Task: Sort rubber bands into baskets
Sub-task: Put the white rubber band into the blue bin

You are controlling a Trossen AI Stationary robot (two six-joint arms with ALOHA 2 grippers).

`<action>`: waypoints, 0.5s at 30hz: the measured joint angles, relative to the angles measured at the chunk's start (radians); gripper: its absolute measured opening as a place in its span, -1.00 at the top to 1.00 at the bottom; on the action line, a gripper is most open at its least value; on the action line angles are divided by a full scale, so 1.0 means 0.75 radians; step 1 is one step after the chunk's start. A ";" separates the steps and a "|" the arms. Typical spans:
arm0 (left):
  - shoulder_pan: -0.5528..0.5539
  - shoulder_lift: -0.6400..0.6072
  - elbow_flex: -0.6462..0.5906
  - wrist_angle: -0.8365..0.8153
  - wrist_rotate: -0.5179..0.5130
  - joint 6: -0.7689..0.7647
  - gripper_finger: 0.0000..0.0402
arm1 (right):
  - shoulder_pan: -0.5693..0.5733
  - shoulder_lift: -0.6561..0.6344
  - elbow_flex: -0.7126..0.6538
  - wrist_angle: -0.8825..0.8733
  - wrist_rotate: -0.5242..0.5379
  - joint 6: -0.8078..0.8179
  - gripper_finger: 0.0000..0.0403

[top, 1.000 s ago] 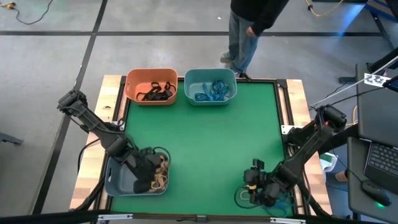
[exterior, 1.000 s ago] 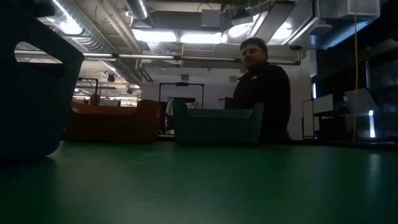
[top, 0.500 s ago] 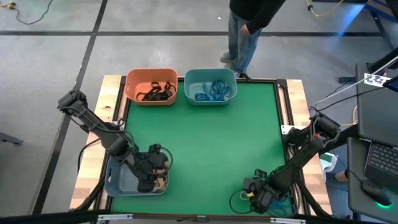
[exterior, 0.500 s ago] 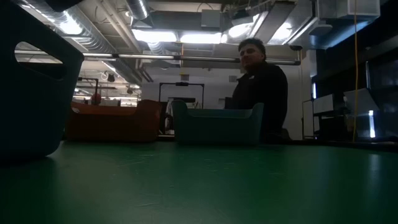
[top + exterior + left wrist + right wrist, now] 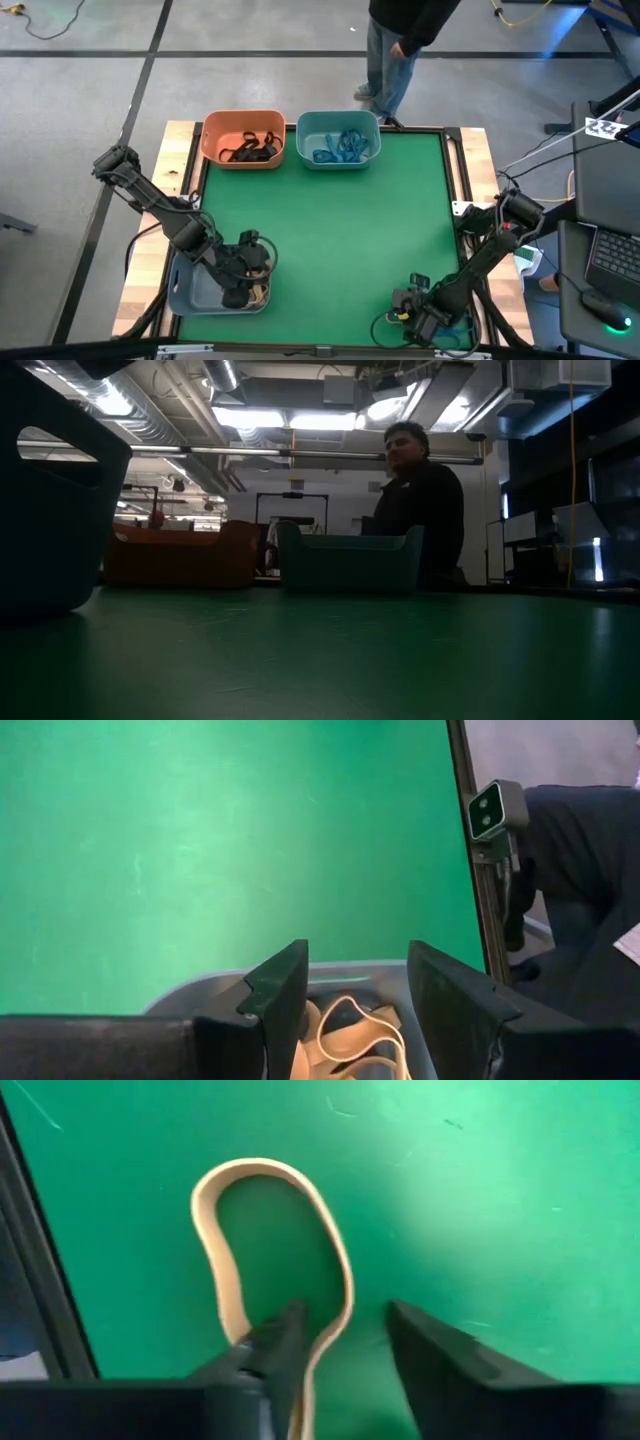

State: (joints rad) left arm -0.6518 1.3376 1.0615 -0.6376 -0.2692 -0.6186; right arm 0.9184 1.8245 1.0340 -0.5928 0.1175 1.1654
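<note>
1. Both arms are dark, almost black, built of slim tubular links joined by bulkier rounded joints.
2. The left gripper (image 5: 355, 995) has two broad, matte black fingers (image 5: 278, 990) with angular, wedge-shaped tips.
3. The right gripper (image 5: 340, 1345) carries the same dark wedge-shaped fingers (image 5: 430, 1345).
4. Black cables loop beside the right arm's wrist at about 5 o'clock on the table.
</note>
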 joint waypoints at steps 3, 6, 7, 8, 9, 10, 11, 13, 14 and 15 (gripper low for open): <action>0.000 0.000 0.000 0.000 -0.025 0.002 0.16 | -0.001 0.001 -0.001 -0.019 0.015 -0.034 0.56; 0.000 0.000 0.000 0.001 -0.041 0.002 0.16 | -0.001 -0.001 -0.003 -0.015 0.041 -0.068 0.88; 0.000 0.000 0.000 0.001 -0.042 0.002 0.16 | -0.001 -0.001 -0.002 -0.011 0.050 -0.080 0.94; 0.000 0.000 0.000 0.002 -0.043 0.002 0.16 | -0.001 -0.001 0.002 -0.012 0.057 -0.093 0.95; 0.000 0.000 0.000 0.006 -0.043 0.002 0.16 | -0.001 0.000 0.008 -0.017 0.065 -0.095 0.94; 0.000 0.000 0.000 0.014 -0.045 0.002 0.16 | -0.001 0.000 0.017 -0.025 0.072 -0.096 0.91; 0.000 0.000 0.000 0.024 -0.050 0.005 0.16 | -0.001 0.000 0.031 -0.039 0.080 -0.100 0.90; 0.000 0.000 0.000 0.059 -0.064 0.032 0.16 | 0.000 0.000 0.062 -0.061 0.126 -0.130 0.91; 0.000 0.000 -0.005 0.086 -0.073 0.051 0.16 | -0.002 0.001 0.081 -0.065 0.180 -0.143 0.94; 0.000 0.000 -0.010 0.111 -0.079 0.071 0.16 | -0.006 -0.004 0.099 -0.073 0.228 -0.168 0.97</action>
State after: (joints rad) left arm -0.6518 1.3376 1.0541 -0.5541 -0.3281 -0.5655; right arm 0.9135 1.8216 1.1082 -0.6473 0.2884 1.0393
